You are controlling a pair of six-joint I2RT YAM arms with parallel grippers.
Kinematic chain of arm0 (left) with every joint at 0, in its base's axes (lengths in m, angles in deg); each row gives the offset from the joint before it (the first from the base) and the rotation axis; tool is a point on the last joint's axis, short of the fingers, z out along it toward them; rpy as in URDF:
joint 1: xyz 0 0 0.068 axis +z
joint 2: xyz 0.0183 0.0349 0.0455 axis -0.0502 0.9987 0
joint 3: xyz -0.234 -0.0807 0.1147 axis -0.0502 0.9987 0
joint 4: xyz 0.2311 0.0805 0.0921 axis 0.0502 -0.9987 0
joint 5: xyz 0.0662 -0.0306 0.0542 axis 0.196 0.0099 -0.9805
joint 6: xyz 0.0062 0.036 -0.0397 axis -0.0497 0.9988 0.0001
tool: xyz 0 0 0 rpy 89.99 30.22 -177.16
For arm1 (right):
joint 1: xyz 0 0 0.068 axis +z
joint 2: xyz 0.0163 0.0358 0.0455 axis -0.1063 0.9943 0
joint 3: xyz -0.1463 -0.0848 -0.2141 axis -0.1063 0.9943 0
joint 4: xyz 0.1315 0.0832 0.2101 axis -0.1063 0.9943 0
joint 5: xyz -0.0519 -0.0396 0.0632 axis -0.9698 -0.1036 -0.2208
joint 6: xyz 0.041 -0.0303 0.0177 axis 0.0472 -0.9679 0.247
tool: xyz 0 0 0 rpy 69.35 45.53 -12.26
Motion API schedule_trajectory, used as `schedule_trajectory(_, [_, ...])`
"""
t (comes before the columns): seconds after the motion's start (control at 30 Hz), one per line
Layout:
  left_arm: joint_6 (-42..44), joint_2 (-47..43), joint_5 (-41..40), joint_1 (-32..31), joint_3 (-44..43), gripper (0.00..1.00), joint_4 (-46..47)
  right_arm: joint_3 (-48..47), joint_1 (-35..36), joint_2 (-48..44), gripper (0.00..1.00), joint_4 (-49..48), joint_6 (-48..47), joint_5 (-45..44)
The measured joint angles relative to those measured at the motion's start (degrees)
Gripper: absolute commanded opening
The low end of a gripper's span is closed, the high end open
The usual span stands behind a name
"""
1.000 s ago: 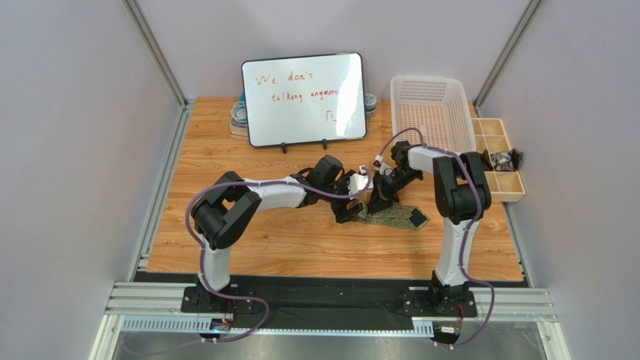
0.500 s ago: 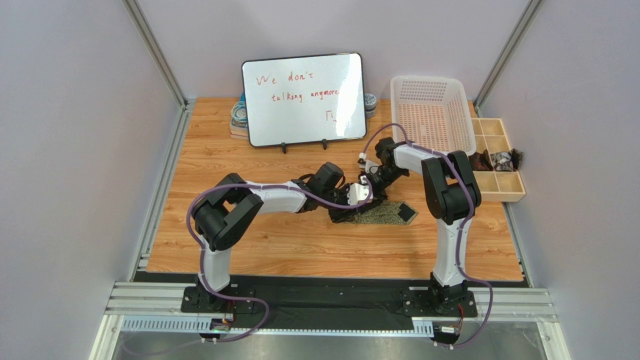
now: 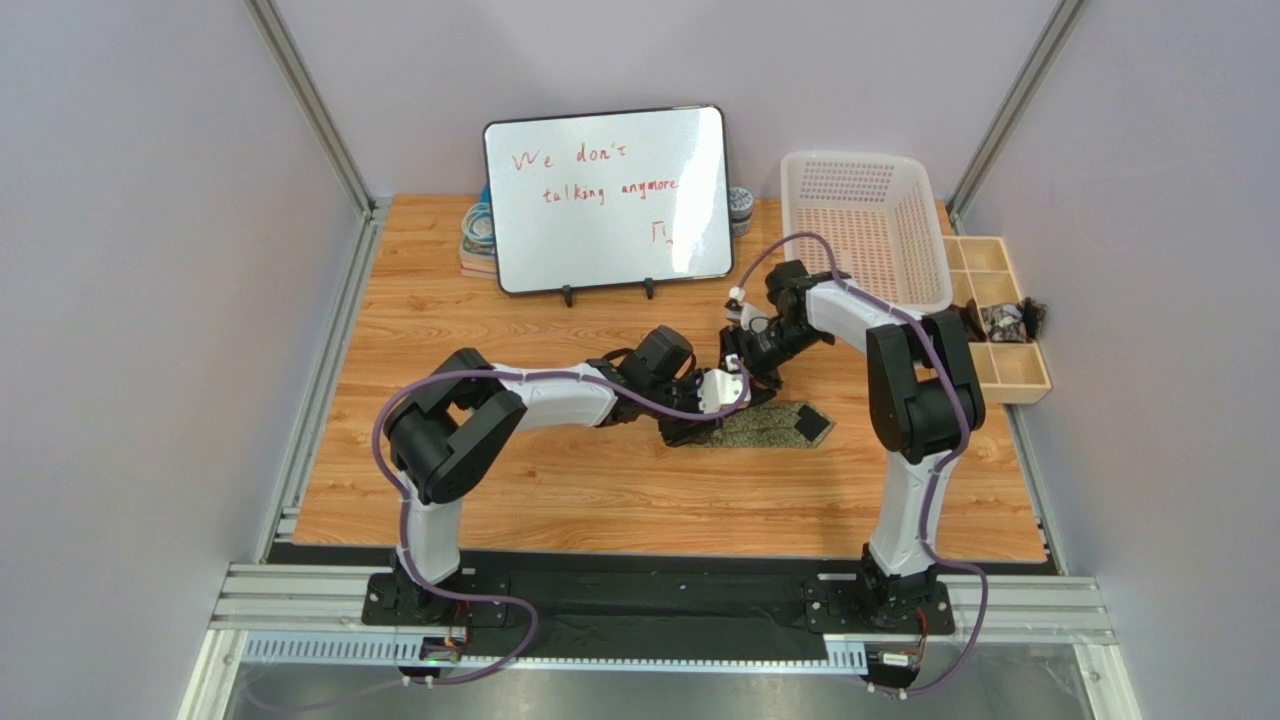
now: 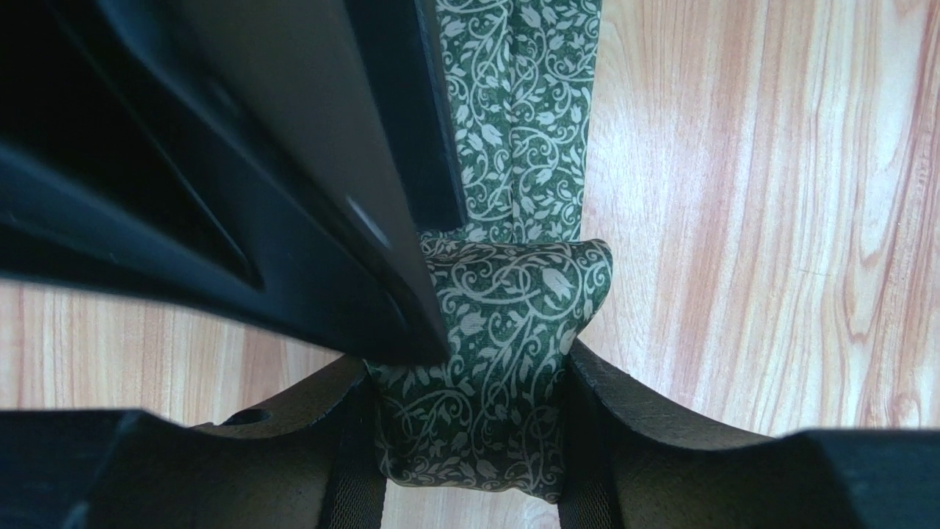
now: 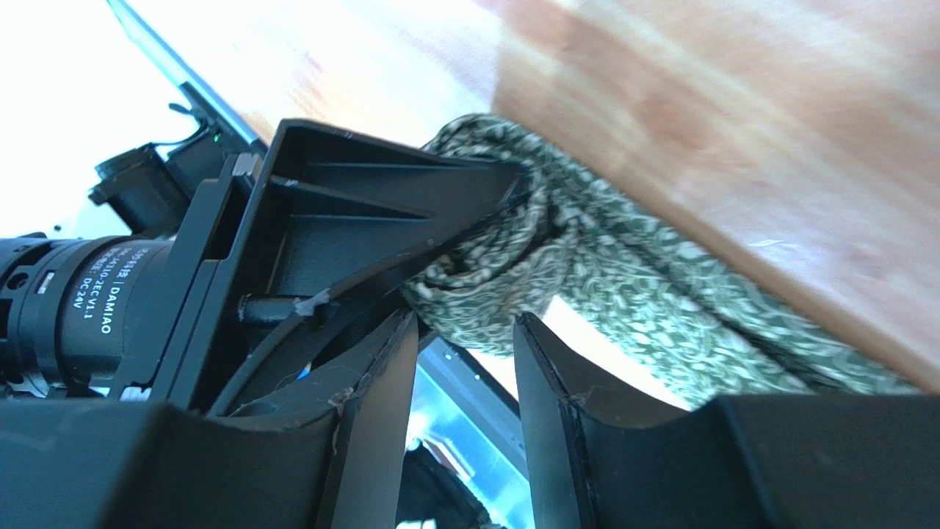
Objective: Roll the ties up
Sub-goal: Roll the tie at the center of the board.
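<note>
A dark green tie with a pale vine pattern (image 3: pixel 774 429) lies on the wooden table; its left end is rolled up. In the left wrist view my left gripper (image 4: pixel 470 377) is shut on that rolled end (image 4: pixel 497 320), and the flat strip runs away from it. In the top view the left gripper (image 3: pixel 703 408) is at the tie's left end. My right gripper (image 3: pixel 744 372) is just behind the roll. In the right wrist view it (image 5: pixel 466 326) is open, its tips just short of the roll (image 5: pixel 497 259), nothing between them.
A whiteboard (image 3: pixel 609 197) stands at the back centre. A white mesh basket (image 3: pixel 861 225) is at the back right, and a wooden compartment tray (image 3: pixel 999 315) with small dark items sits by the right edge. Small rolled items (image 3: pixel 478 233) lie behind the whiteboard's left side.
The tie's flat part has shifted a little to the left. My right gripper has pulled back from the tie toward the rear. The left gripper has stayed on the roll.
</note>
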Motion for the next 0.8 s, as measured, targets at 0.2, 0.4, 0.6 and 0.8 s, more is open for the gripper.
schedule_trajectory(0.2, [-0.2, 0.0, -0.4, 0.0, -0.6, 0.46, -1.5, 1.0, 1.7, 0.3, 0.24, -1.4, 0.4, 0.8])
schedule_trajectory(0.4, [-1.0, 0.0, -0.4, 0.0, -0.7, 0.69, -1.8, 1.5, 1.6, 1.4, 0.0, -1.7, -0.1, 0.6])
schedule_trajectory(0.6, [-2.7, -1.0, 0.2, 1.0, -0.5, 0.78, -4.1, 2.2, -0.4, 2.2, 0.0, -1.2, -1.6, -1.2])
schedule_trajectory(0.8, [-4.8, -2.1, 1.4, 2.3, -0.5, 0.82, -4.9, 3.1, -3.1, 4.8, 0.0, -1.2, -2.0, -3.4])
